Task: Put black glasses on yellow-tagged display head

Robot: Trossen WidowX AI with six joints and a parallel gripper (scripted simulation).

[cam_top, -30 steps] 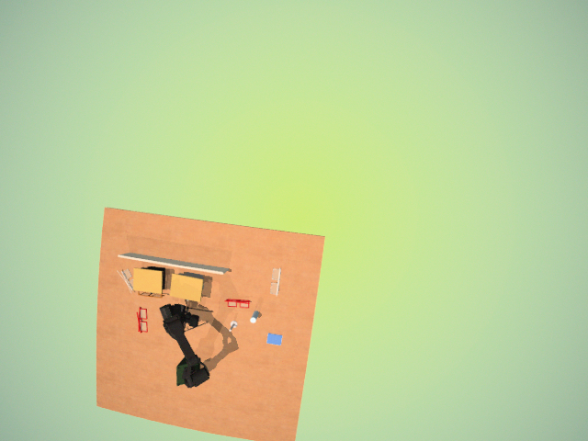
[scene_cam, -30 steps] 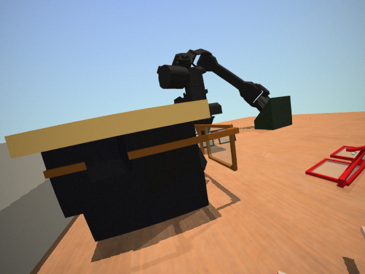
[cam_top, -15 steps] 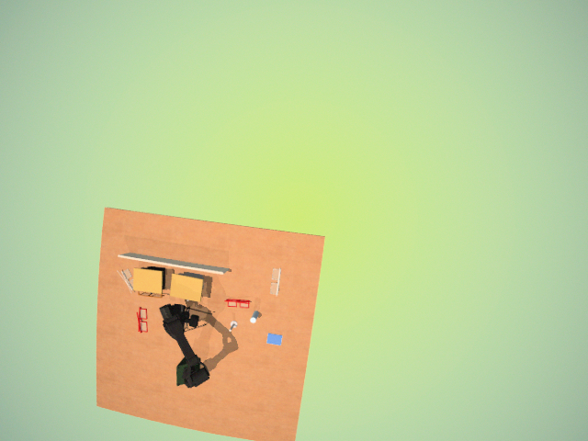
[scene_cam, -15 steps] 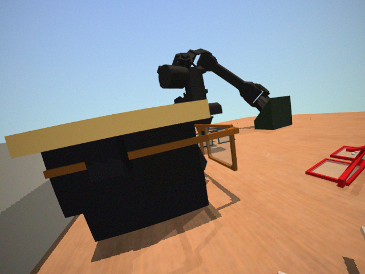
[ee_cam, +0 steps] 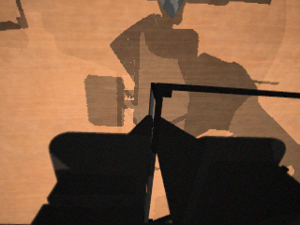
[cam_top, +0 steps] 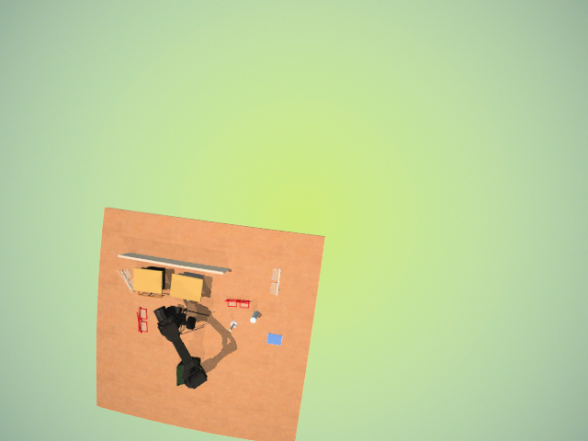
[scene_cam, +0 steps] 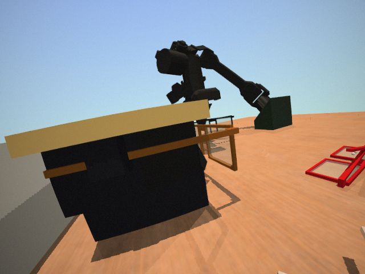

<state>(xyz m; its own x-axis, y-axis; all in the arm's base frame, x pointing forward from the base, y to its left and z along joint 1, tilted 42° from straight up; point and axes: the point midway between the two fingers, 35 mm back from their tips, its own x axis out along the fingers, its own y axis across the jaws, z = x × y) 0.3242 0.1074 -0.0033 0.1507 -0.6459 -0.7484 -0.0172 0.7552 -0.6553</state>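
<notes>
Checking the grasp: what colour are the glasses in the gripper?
Black; the glasses in the gripper show best in the wrist view.

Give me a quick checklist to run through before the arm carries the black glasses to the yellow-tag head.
1. Claw shut on the black glasses: ok, the frame sits pinched between the fingers.
2. Glasses lifted off the table: ok.
3. Which head has the yellow tag: cannot tell, no tag is visible.
4. Near head free for the black glasses: not ok, it wears an orange pair.
5. Red glasses out of the path: ok, off to the side.
</notes>
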